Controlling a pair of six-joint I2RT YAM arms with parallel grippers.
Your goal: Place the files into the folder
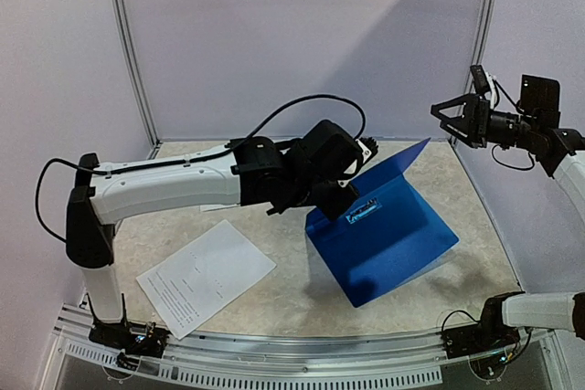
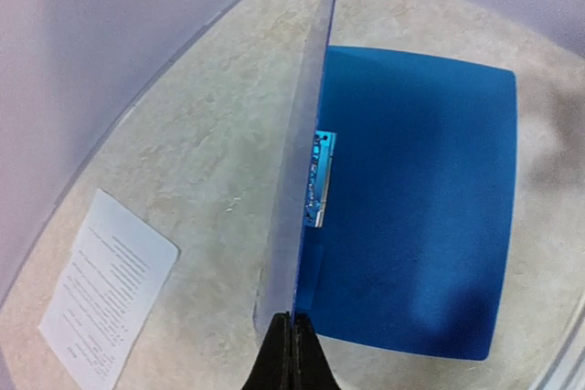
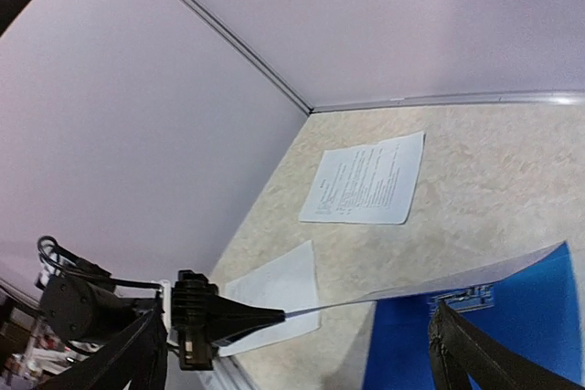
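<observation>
**Step in hand: folder cover held open.**
The left gripper is clamped on the raised cover edge of the blue folder, centre-right of frame. The right gripper hangs open and empty at upper right. The next move likely calls for it to fetch the printed sheet at lower left.

White arms, black joints, black hands.
The left arm and right arm have smooth white shells between black joint housings; a black cable loops over the left arm, and the left hand and right hand end in slim black fingers.
</observation>
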